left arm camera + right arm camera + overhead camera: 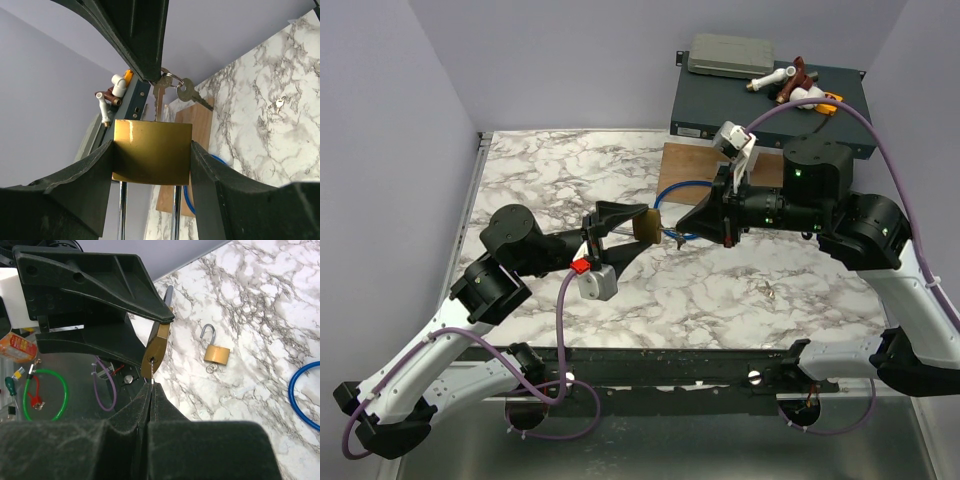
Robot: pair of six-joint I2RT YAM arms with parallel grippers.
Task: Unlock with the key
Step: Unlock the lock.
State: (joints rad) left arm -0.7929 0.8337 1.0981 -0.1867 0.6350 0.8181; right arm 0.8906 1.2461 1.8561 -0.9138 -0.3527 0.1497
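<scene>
While the left pincer (152,156) is clamping the padlock (159,344) and the right pincer (151,389) is pinching the key (150,376) at the keyhole (151,360), I reckon any tilt is risking a jam.

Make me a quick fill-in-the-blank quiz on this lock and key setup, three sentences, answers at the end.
1. The left gripper holds the brass padlock; the right gripper pinches the ____.
2. The right gripper's jaws are ____.
3. The second padlock lying on the table has its shackle ____.
Answers: key; shut; open.
</scene>
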